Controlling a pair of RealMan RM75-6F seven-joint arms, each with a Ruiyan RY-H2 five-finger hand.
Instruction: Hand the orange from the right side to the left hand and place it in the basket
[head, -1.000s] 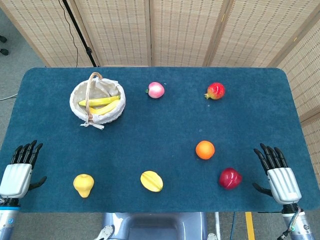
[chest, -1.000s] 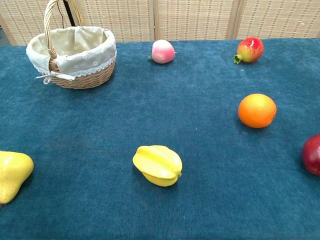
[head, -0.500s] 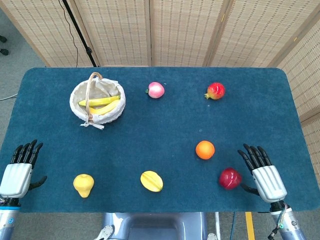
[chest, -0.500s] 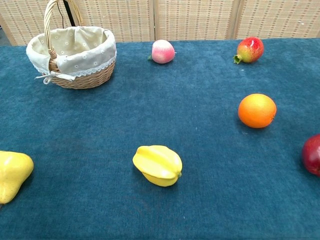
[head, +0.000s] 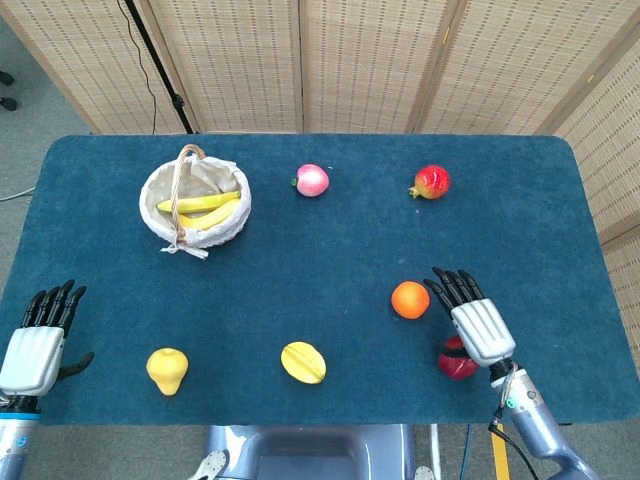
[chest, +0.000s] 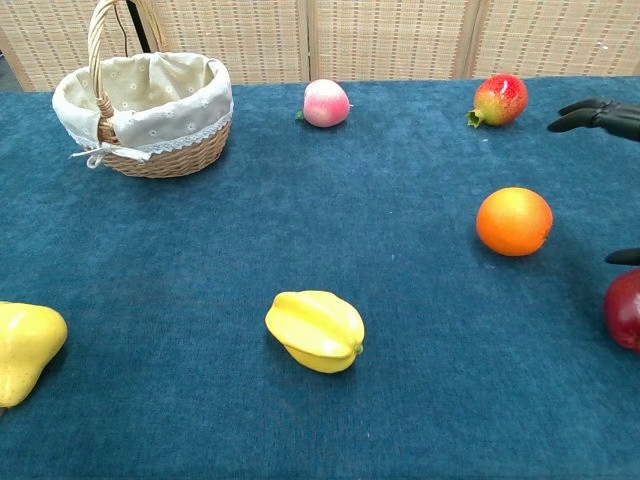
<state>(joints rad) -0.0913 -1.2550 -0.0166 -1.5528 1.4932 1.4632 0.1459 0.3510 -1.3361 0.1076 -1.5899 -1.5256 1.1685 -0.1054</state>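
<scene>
The orange (head: 410, 300) lies on the blue table right of centre, also seen as the orange (chest: 514, 221) in the chest view. My right hand (head: 471, 320) hovers just to its right, fingers spread and holding nothing; only its black fingertips (chest: 592, 113) show at the chest view's right edge. My left hand (head: 37, 339) hovers open at the near left corner, far from the orange. The wicker basket (head: 222, 230) with a cloth lining stands at the far left and holds bananas (head: 200, 207); the chest view shows the basket (chest: 160, 150) too.
A dark red apple (head: 456, 363) lies partly under my right hand. A star fruit (head: 303, 362) and a yellow pear (head: 167, 370) sit near the front edge. A peach (head: 312, 180) and a pomegranate (head: 431, 182) lie at the back.
My right hand has moved left and forward from the near right corner, over the red apple, to just beside the orange. The left hand and all fruit stayed put.
</scene>
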